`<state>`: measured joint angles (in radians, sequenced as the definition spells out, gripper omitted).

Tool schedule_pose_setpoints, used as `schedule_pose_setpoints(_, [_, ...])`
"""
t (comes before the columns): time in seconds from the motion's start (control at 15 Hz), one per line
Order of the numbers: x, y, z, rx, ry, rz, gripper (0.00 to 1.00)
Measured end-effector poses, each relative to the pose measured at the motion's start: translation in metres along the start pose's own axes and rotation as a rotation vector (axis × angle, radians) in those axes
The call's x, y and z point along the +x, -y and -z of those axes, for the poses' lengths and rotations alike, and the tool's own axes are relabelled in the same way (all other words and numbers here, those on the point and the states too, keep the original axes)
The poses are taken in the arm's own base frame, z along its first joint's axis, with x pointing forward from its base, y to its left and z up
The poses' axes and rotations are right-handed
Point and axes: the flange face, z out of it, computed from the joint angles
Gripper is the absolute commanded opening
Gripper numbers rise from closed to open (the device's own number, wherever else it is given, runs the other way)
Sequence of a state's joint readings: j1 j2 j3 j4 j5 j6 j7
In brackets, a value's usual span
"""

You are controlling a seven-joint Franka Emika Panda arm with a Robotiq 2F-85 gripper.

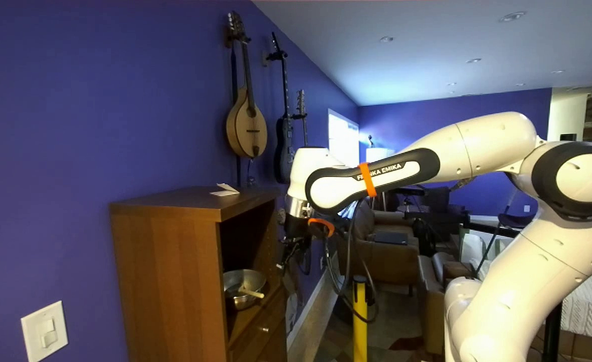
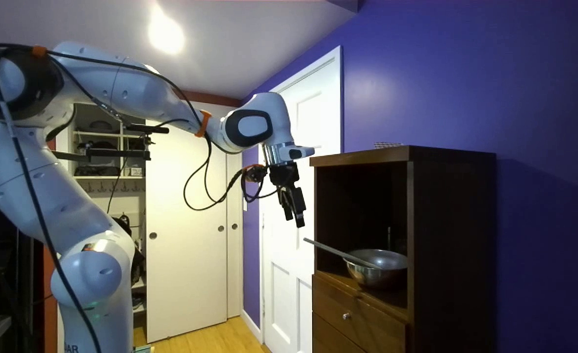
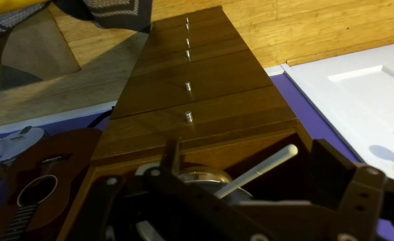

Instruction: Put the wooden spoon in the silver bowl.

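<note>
1. Robotiq gripper [image 2: 294, 220] points downward in front of the wooden cabinet [image 2: 451, 245]. Fingers [image 2: 297, 198] stand well parted in the wrist view; nothing is held between them.
2. Wooden spoon [image 2: 340, 252]: below the fingers, apart from them in an exterior view. Scoop end lies down in the silver mixing bowl [image 2: 370, 279], its exact rest hard to make out. Handle leans across the rim and slants up toward the fingers, its end just beneath them.
3. Silver mixing bowl: upright, lower than the fingers and farther in, inside the cabinet's upper compartment.
4. Step in hand (judged): placing looks complete, spoon being in the bowl with no grip on it. Only clearing away seems left.
5. Next move (judged): lift straight up and back from the compartment, fingers kept spread, no sideways sweep near the handle end.
6. Risk (judged): the long overhang gives leverage; a fingertip catching the handle could flip the spoon out or drag the bowl.
</note>
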<state>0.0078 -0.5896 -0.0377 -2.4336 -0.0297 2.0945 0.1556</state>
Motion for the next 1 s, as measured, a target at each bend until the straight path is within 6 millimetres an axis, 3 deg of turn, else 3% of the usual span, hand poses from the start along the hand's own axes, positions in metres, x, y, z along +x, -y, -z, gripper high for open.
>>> schedule_pose_setpoints(0.33, [-0.037, -0.029, 0.007, 0.006, 0.016, 0.009, 1.0])
schedule_pose_setpoints(0.67, [-0.071, -0.039, 0.025, 0.015, -0.052, -0.004, 1.0])
schedule_pose_setpoints(1.0, [-0.079, -0.039, 0.025, 0.017, -0.061, -0.003, 1.0])
